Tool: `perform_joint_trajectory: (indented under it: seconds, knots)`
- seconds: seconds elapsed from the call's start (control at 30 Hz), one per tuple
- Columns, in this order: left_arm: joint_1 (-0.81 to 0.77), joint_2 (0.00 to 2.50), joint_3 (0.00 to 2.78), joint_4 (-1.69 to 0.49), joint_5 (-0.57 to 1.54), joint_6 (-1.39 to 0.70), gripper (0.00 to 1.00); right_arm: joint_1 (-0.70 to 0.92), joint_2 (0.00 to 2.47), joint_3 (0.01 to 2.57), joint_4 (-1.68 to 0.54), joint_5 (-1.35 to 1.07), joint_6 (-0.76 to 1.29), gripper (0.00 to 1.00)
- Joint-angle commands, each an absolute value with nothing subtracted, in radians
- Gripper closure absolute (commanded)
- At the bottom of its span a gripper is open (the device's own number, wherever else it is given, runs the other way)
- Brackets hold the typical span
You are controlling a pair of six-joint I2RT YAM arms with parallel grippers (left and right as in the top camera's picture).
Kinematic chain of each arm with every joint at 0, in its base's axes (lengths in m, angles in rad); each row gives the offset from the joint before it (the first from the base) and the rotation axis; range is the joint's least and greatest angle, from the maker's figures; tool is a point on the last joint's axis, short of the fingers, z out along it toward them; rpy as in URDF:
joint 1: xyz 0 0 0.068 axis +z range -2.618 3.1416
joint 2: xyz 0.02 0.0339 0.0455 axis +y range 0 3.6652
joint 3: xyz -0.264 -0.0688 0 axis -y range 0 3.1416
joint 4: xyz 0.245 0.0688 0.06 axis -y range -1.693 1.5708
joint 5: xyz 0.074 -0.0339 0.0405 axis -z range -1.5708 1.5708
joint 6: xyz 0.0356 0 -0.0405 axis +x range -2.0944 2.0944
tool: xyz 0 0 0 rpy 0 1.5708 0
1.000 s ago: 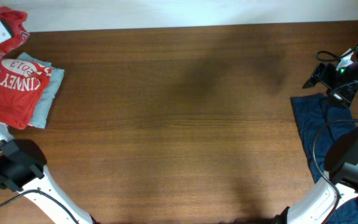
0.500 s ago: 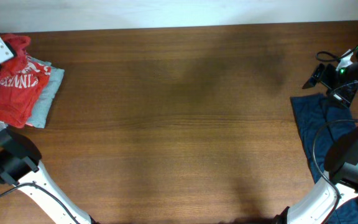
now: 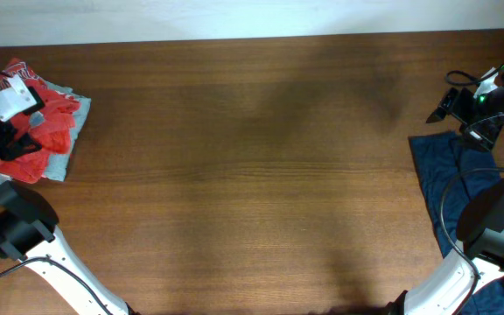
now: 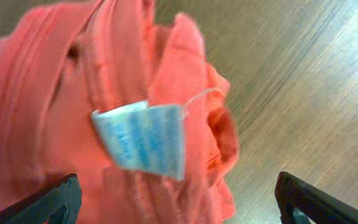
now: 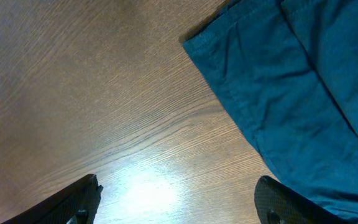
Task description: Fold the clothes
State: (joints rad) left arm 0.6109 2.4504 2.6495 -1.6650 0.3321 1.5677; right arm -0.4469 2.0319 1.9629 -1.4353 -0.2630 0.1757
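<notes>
Overhead: the red-orange T-shirts lie bunched on a pale blue cloth (image 3: 66,150) at one end of the desk (image 3: 252,175). The left end effector (image 3: 7,114) hangs right over the T-shirts. The navy garment (image 3: 444,175) lies well apart from the T-shirts, at the opposite end, with the right end effector (image 3: 444,107) beside it. I count two red T-shirts, one pale blue piece, one navy garment and two arms. I cannot tell whether the blue patch at the frame corner is a separate garment.

Left wrist: the fingers are spread wide and pinch nothing, with a T-shirt and its white tag (image 4: 143,138) below them. The step looks like letting go, so rise straight off the T-shirt to avoid snagging a fold.

Right wrist: the fingers are spread over wood and the edge of the navy garment and hold nothing, far from the T-shirts
</notes>
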Motion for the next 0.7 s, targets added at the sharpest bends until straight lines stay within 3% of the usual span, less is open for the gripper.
perform_joint_trajectory:
  seconds: [0.0, 0.13, 0.43, 0.67]
  knots:
    - [0.612, 2.45, 2.652, -1.688, 0.372, 1.576, 0.01, -0.442, 2.024, 1.982, -1.432, -0.255, 0.173, 0.16]
    - [0.61, 2.449, 2.653, -1.687, 0.424, 1.456, 0.01, -0.442, 2.024, 1.982, -1.433, -0.255, 0.173, 0.16]
    - [0.591, 2.417, 2.654, -1.688, 0.908, 1.053, 0.01, -0.442, 2.024, 1.983, -1.423, -0.255, 0.172, 0.16]
    - [0.423, 2.381, 2.654, -1.681, 0.922, 1.032, 0.01, -0.444, 2.024, 2.068, -1.448, -0.258, 0.077, 0.17]
